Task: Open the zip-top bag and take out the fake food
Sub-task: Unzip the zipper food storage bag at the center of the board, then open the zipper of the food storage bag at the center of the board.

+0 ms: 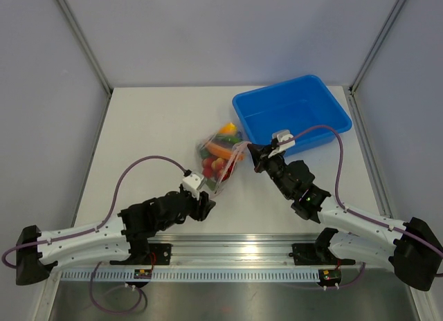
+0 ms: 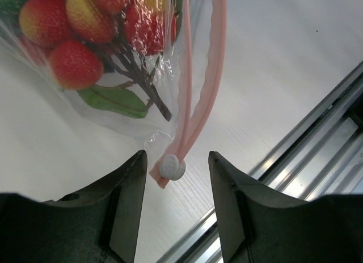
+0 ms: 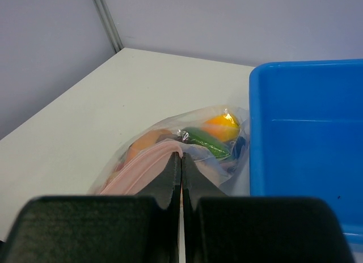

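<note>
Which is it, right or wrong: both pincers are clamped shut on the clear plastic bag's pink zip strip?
Wrong: the left wrist view shows the left pincer open, straddling the white slider of the pink zip strip. The right pincer is clamped shut on it.

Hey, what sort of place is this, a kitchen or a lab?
Most likely a robotics lab test cell: a white table boxed in by grey panels, left arm and right arm bolted to a rail, and fake food in a zip-top bag.

A lab test cell — grey partition walls (image 1: 208, 30), bare white table (image 1: 145, 127).
</note>
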Available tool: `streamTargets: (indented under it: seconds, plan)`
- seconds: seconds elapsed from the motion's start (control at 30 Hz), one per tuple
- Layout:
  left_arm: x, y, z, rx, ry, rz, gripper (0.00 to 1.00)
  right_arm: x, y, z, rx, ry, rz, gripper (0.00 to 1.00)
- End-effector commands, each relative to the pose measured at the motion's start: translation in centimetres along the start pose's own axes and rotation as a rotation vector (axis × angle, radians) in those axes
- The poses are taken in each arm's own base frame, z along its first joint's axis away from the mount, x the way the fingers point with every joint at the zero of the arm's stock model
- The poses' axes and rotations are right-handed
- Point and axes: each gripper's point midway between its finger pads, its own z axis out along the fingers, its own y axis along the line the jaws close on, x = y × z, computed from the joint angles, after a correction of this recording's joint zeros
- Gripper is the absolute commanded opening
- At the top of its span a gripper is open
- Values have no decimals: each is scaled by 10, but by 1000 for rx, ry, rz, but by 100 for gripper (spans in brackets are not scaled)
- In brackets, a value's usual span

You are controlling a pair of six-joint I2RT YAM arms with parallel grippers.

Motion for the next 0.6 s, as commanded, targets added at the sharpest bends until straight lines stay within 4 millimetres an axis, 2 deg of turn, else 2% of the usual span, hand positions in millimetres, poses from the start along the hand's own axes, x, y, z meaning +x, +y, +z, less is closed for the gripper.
streamTargets:
  seconds: [0.0, 0.13, 0.17, 0.23, 0.27, 0.4, 0.57]
  plan:
    - [-41, 6, -9, -54, -116, 25, 51, -46, 5, 3, -7, -143, 57, 0]
    - [-60, 16, -9, -139, -145, 69, 51, -45, 7, 4, -19, -139, 54, 0]
    - [-71, 15, -10, -147, -160, 80, 51, -44, 7, 4, -20, -137, 51, 0]
    - [-75, 18, -7, -184, -141, 110, 51, -44, 8, 4, -23, -134, 52, 0]
    - [-87, 15, -9, -184, -157, 117, 51, -42, 8, 5, -22, -129, 49, 0]
    - [-102, 7, -3, -185, -157, 150, 51, -42, 9, 5, -27, -127, 51, 0]
    - [-110, 3, 7, -206, -140, 185, 51, -42, 9, 6, -29, -126, 50, 0]
